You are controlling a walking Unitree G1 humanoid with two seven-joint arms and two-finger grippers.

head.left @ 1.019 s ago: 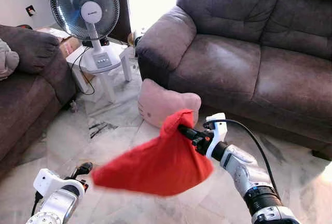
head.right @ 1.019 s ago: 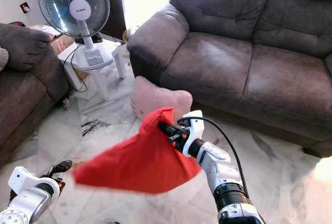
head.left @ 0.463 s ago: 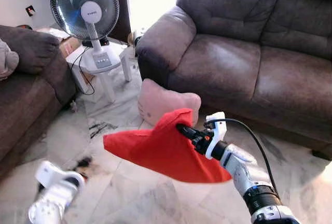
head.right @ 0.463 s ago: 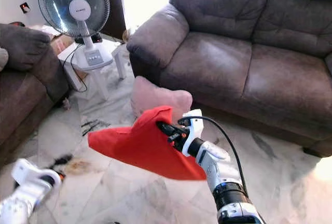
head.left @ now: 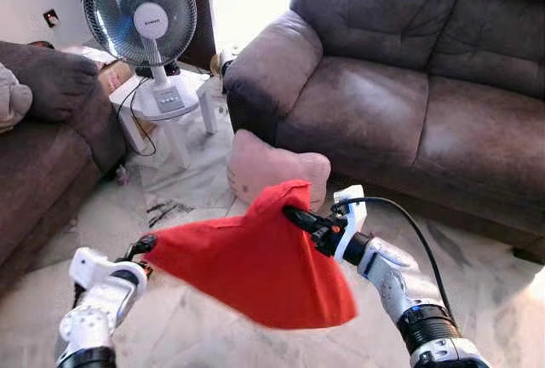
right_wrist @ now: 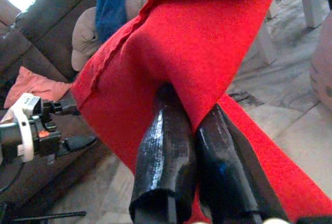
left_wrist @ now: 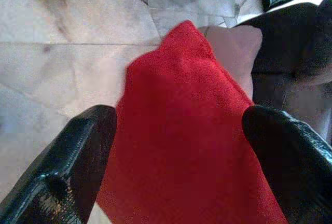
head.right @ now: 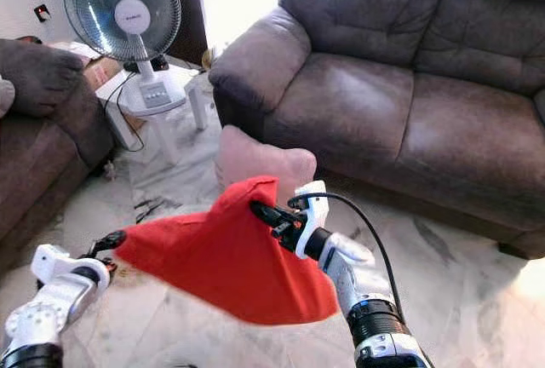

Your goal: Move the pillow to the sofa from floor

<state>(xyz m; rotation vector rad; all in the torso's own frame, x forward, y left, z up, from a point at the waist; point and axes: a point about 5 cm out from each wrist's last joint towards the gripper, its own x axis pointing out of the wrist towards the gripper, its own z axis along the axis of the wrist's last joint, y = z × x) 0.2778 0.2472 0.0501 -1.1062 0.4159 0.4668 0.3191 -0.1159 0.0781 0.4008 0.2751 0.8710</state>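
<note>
**Red cloth held above the floor**

The red cloth (head.left: 255, 266) was gripped at one corner by the right claw (head.left: 294, 214), its fingers clamped together on the fabric. The left claw (head.left: 143, 244), fingers apart, was placed at the cloth's left edge. A pink cushion (head.left: 272, 168) was seen on the floor (head.left: 187, 189) before the sofa (head.left: 400, 87).

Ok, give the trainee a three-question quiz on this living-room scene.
1. True or false: the right pincer is shut on the red cloth.
2. Where does the pink pillow lie? A) on the sofa seat B) on the floor against the sofa C) on the white stool
3. Fill in: the left pincer is ____, at the red cloth's corner.

Key: 1 true; 2 B; 3 open.
</note>
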